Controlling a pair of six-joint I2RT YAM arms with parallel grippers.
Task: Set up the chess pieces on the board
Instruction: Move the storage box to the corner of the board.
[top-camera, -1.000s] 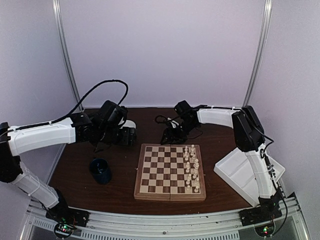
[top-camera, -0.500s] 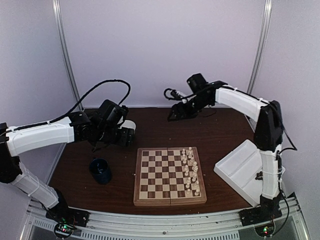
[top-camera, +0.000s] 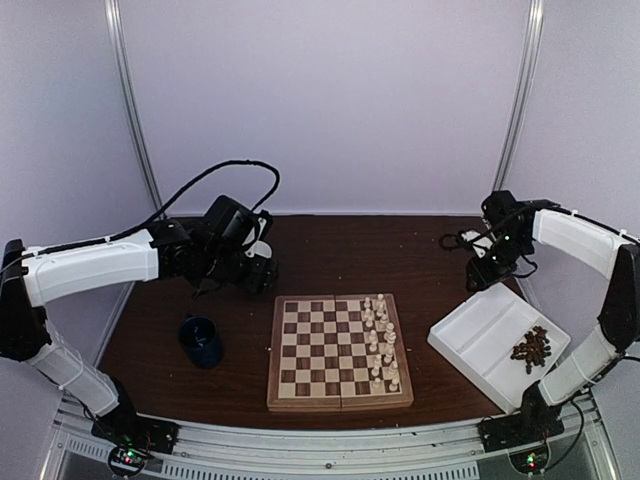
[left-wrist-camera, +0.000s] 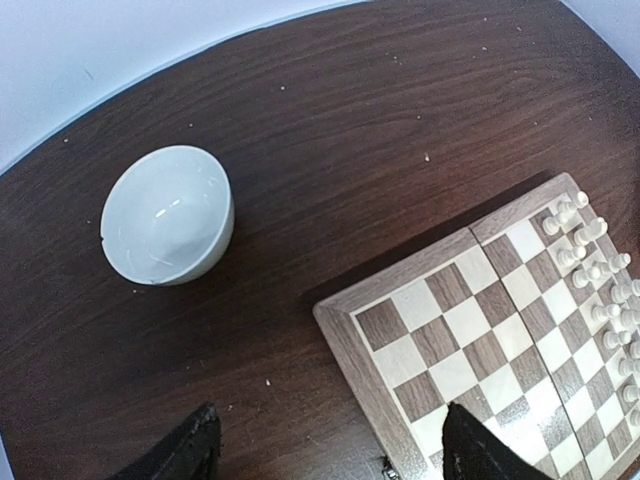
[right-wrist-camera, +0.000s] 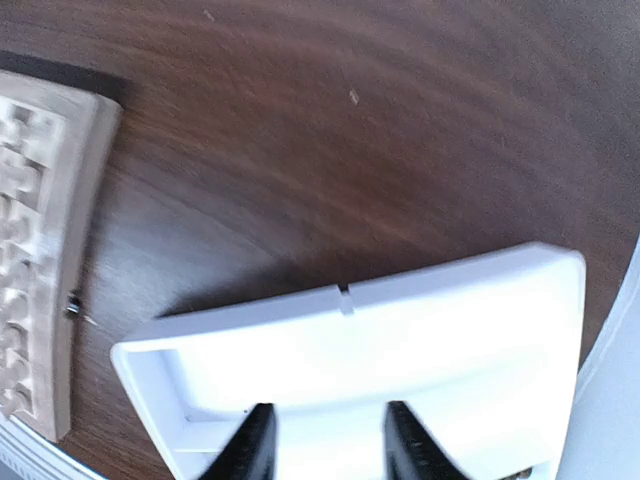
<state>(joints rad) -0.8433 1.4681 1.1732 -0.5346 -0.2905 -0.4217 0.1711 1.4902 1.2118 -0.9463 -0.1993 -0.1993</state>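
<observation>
The board (top-camera: 322, 352) lies mid-table, with cream chess pieces (top-camera: 381, 336) standing in its two right-hand columns. A heap of dark chess pieces (top-camera: 530, 347) lies in the near compartment of a white tray (top-camera: 470, 331). My left gripper (top-camera: 264, 280) hovers open over the table by the board's far left corner (left-wrist-camera: 440, 330), nothing between its fingers (left-wrist-camera: 192, 456). My right gripper (right-wrist-camera: 328, 450) hangs above the tray's far, bare compartment (right-wrist-camera: 350, 300); its jaws stand apart with nothing between them. The cream pieces (left-wrist-camera: 598, 285) also show in the left wrist view.
A white bowl (left-wrist-camera: 167, 215) sits on the dark wooden table behind the left gripper. A dark blue cup (top-camera: 202, 341) stands left of the board. The tray lies right of the board, angled toward the table's front right corner. The board's right edge (right-wrist-camera: 45, 260) shows blurred in the right wrist view.
The right arm swung from the back centre of the table to the right, over the tray, and its jaws narrowed. The left arm turned its gripper slightly.
</observation>
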